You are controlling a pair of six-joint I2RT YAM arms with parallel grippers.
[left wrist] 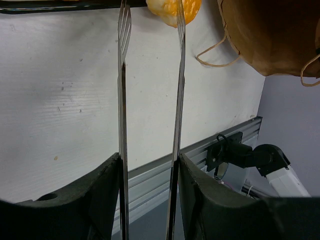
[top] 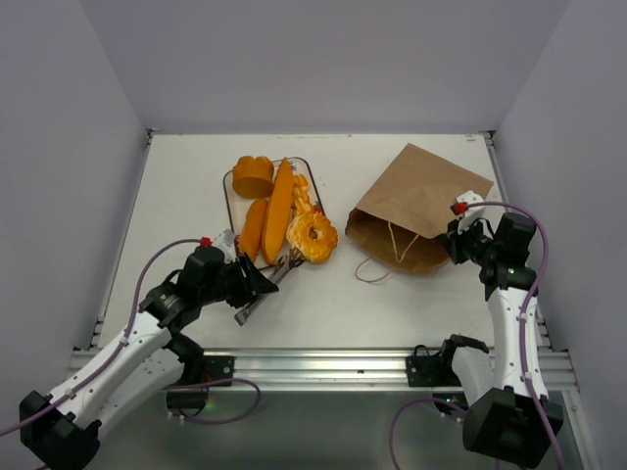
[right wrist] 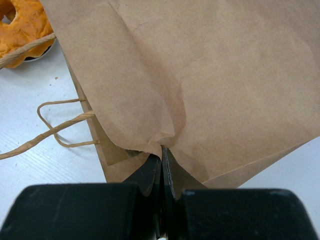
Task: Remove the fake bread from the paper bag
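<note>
Left gripper (top: 251, 282) is clamped on the middle of the tongs (top: 277, 275). Their arms are parted, with nothing between the tips. Right gripper (right wrist: 161, 161) is pinched tight on the bag (top: 419, 201) at its right edge.

Bag lies flat, right of the tongs, long axis diagonal. Its mouth points near-left toward the tong tips and its bottom far-right. It's plain brown and creased, with the handles (top: 376, 268) flopped out on the table (top: 176, 196).

Bread (top: 278, 210) is all just past the tong tips, glossy orange, on the tray (top: 227, 193). The baguette runs lengthwise away from the tips, and the ring loaf (top: 313, 236) sits closest to them.
</note>
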